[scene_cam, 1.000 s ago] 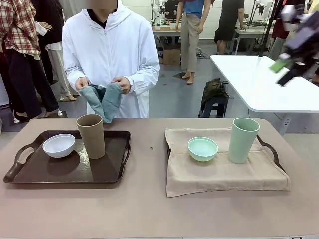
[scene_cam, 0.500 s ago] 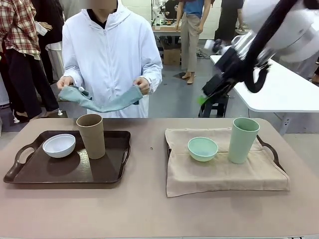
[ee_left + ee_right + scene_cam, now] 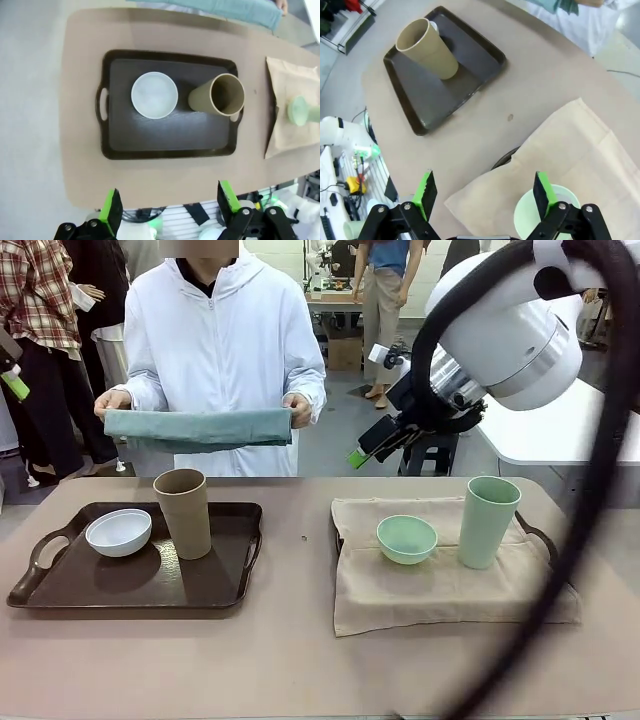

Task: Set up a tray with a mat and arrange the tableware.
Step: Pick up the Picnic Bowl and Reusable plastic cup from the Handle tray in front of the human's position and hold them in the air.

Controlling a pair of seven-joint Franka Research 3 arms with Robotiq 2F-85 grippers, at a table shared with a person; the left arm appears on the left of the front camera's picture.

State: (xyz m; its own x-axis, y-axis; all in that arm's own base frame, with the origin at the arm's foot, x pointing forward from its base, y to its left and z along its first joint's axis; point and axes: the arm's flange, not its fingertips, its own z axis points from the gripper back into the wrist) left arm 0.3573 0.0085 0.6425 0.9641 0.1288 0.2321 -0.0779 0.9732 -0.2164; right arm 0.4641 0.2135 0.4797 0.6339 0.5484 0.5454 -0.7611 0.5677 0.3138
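Held up folded now, person's teal mat point(image 3: 198, 428) waits.
Left jaws open above dark tray point(image 3: 150, 135), right jaws open too; white bowl point(image 3: 154, 95), tan cup point(image 3: 220, 95) probably need lifting off first.

Tan table point(image 3: 300, 670), dark brown tray point(image 3: 100, 585) at left, second tray point(image 3: 546, 541) under a beige mat point(image 3: 450, 595) at right

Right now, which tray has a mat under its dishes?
The tray on the robot's right: a tan mat covers it under the mint-green bowl and mint-green cup. The left tray is bare under its white bowl and brown cup.
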